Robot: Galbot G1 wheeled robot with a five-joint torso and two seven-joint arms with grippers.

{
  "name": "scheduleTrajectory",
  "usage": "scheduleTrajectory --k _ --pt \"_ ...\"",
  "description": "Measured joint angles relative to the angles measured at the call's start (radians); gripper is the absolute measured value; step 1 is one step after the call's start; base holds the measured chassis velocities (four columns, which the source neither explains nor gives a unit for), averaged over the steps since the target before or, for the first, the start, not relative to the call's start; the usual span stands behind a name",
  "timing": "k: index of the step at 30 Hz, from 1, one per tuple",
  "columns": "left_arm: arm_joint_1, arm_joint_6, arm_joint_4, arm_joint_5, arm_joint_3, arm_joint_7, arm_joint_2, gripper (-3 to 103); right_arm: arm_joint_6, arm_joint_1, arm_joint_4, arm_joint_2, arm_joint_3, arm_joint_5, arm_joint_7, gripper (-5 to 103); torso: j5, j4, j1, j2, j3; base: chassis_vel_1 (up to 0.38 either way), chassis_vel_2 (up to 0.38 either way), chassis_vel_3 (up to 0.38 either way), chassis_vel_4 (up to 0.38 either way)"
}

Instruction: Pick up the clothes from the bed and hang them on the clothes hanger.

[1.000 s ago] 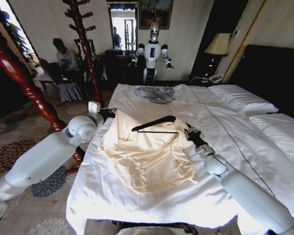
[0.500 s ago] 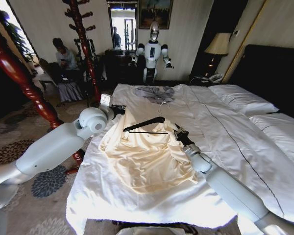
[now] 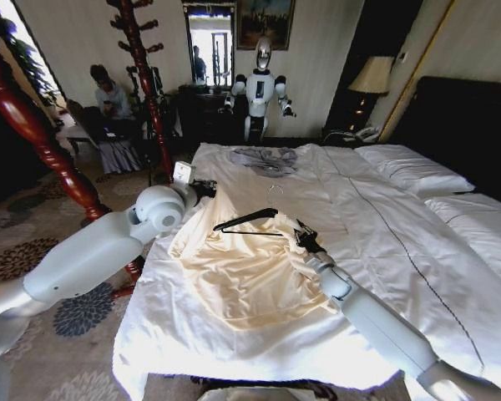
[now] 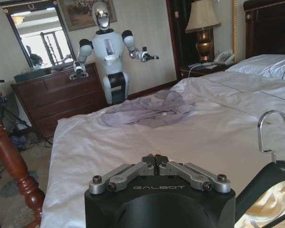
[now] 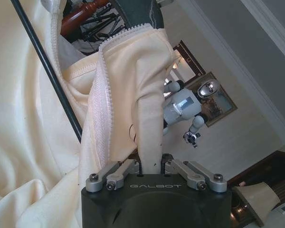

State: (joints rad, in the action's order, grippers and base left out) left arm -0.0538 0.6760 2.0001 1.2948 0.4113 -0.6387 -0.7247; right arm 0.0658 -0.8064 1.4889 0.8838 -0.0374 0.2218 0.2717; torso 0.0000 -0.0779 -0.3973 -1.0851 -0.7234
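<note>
Cream, limp shirt (image 3: 242, 267) lies mid-bed (image 3: 384, 217) under the hanger (image 3: 246, 221); your right hand (image 3: 303, 241) at 3 o'clock pinches its zipper edge, left hand (image 3: 202, 189) at 10 looks closed, so grip seams.
</note>
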Motion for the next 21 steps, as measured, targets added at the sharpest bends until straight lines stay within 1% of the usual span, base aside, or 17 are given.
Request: scheduleTrajectory --k 2,3,5,7,9,11,14,16,17,18,19,21 --pt "-0.001 0.006 0.018 0.0 -0.001 -0.004 0.001 0 0.024 0.014 -0.012 0.007 -0.009 -0.002 0.007 18 0.0 0.0001 0.0 0.0 0.0 0.0 0.0 0.0 0.0" --pt "-0.001 0.006 0.018 0.0 -0.001 -0.004 0.001 0 0.024 0.014 -0.012 0.007 -0.009 -0.002 0.007 18 0.0 0.0001 0.0 0.0 0.0 0.0 0.0 0.0 0.0" --pt "0.0 0.009 0.031 0.0 0.002 -0.013 -0.002 0 0.055 0.027 -0.014 0.013 -0.019 -0.014 0.016 18 0.0 0.0001 0.0 0.0 0.0 0.0 0.0 0.0 0.0" --pt "0.009 0.017 0.042 0.001 0.017 -0.033 -0.016 0 0.11 0.047 -0.012 0.018 -0.049 -0.048 0.038 18 0.0 0.0 0.0 0.0 0.0 0.0 0.0 0.0 0.0" --pt "0.01 0.018 0.043 0.001 0.02 -0.036 -0.019 0 0.116 0.049 -0.011 0.018 -0.053 -0.052 0.04 18 0.0 0.0 0.0 0.0 0.0 0.0 0.0 0.0 0.0" --pt "0.022 0.023 0.048 0.001 0.04 -0.054 -0.035 0 0.161 0.067 -0.008 0.027 -0.081 -0.073 0.057 18 0.0001 -0.0001 0.0 0.0 0.0 0.0 0.0 0.0 0.0" --pt "0.032 0.024 0.05 0.001 0.057 -0.066 -0.046 0 0.179 0.084 -0.009 0.036 -0.093 -0.084 0.065 18 0.0 0.0 0.0 0.0 0.0 0.0 0.0 0.0 0.0" --pt "0.046 0.026 0.049 0.0 0.075 -0.079 -0.063 0 0.203 0.1 -0.009 0.045 -0.111 -0.107 0.073 18 0.0001 0.0001 0.0 0.0 0.0 0.0 0.0 0.0 0.0" --pt "0.059 0.028 0.046 -0.003 0.093 -0.088 -0.083 0 0.228 0.12 -0.009 0.053 -0.13 -0.136 0.082 18 0.0 0.0001 0.0 0.0 0.0 0.0 0.0 0.0 0.0" --pt "0.066 0.028 0.044 -0.006 0.104 -0.095 -0.098 0 0.238 0.133 -0.011 0.058 -0.142 -0.149 0.087 18 0.0 0.0 0.0 0.0 0.0 0.0 0.0 0.0 0.0" --pt "0.066 0.028 0.044 -0.006 0.104 -0.095 -0.098 0 0.238 0.133 -0.011 0.058 -0.142 -0.149 0.087 18 0.0 0.0 0.0 0.0 0.0 0.0 0.0 0.0 0.0" --pt "0.077 0.029 0.038 -0.022 0.125 -0.1 -0.123 0 0.247 0.151 -0.018 0.069 -0.158 -0.164 0.093 18 0.0002 0.0001 0.0 0.0 0.0 0.0 0.0 0.0 0.0"
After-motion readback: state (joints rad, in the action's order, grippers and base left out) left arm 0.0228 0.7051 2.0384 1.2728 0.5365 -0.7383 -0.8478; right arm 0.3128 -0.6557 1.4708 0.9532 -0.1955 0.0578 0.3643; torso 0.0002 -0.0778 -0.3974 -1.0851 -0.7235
